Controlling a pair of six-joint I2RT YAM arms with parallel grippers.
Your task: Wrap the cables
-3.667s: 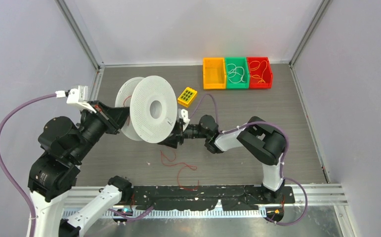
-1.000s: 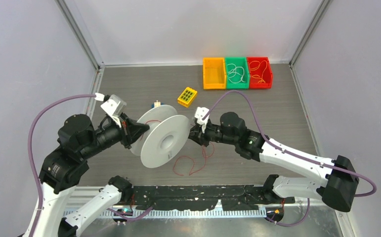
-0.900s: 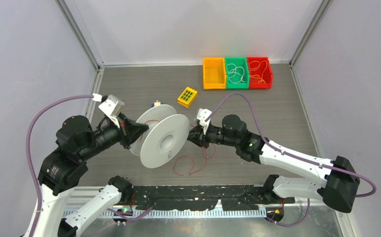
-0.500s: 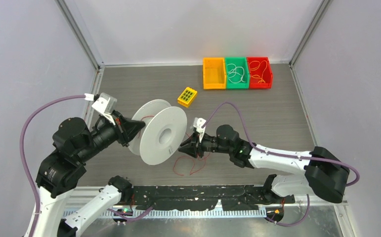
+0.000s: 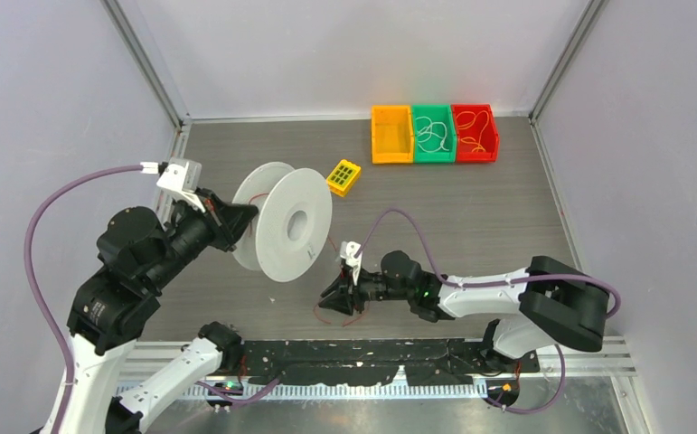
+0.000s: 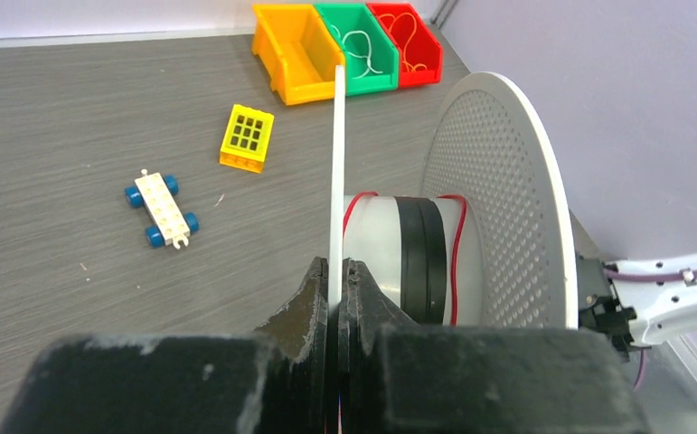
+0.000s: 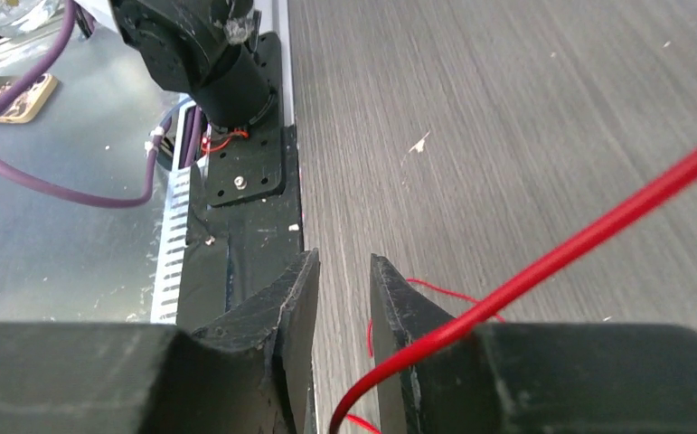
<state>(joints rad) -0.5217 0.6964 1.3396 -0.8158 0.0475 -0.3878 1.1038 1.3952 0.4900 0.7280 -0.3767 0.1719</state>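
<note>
right wrist view has the right hand (image 7: 343,264) released, fingers (image 7: 281,307) parted about the thin red wire (image 7: 552,262) that trails over the desk (image 7: 507,108), so it may slip free and slacken the turns on the spool (image 6: 498,181) whose rim the left hand (image 6: 334,268) clenches.

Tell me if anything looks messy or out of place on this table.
Yes: much of the red wire lies in a loose tangle on the table by the right gripper, with only a couple of turns on the spool. The left gripper holds that spool by one flange edge. Nothing looks damaged.
</note>
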